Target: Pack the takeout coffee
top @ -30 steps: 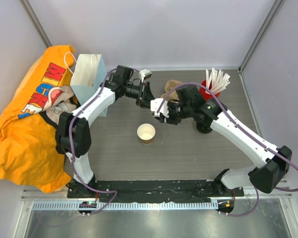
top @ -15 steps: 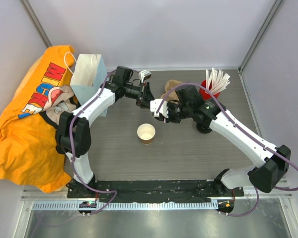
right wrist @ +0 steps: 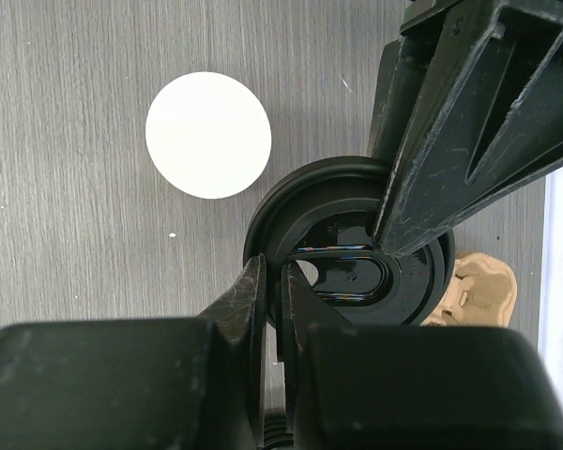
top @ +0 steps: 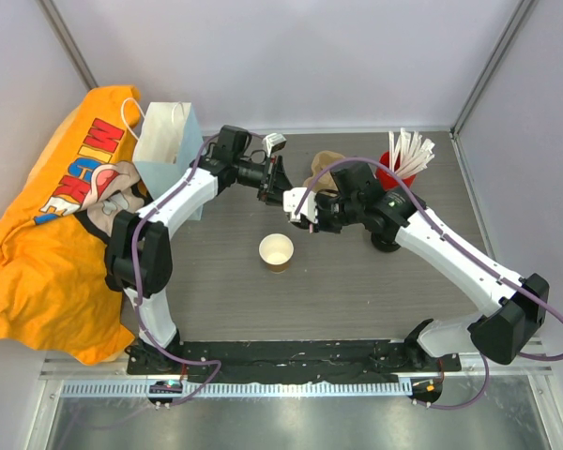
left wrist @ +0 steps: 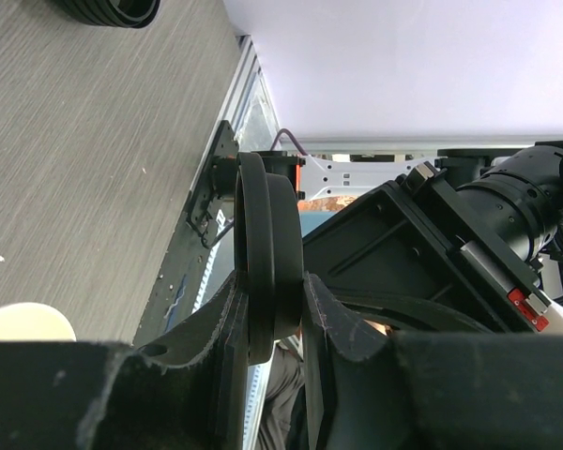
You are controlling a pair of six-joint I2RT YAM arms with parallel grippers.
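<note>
A small brown paper cup, white inside and without a lid, stands upright at mid table. It also shows in the right wrist view and at the edge of the left wrist view. A round black lid is held in the air behind the cup, between both grippers. My left gripper is shut on one edge of the lid. My right gripper is shut on the rim at the other side. In the left wrist view the lid looks like two nested rims.
A white and blue paper bag stands at the back left beside an orange cloth. A red cup of white sticks and a brown cardboard piece are at the back right. Loose black lids lie under the right arm.
The right gripper has just closed on the lid; the left stays clamped on it. The right gripper has stayed in place. The cup has not moved.
</note>
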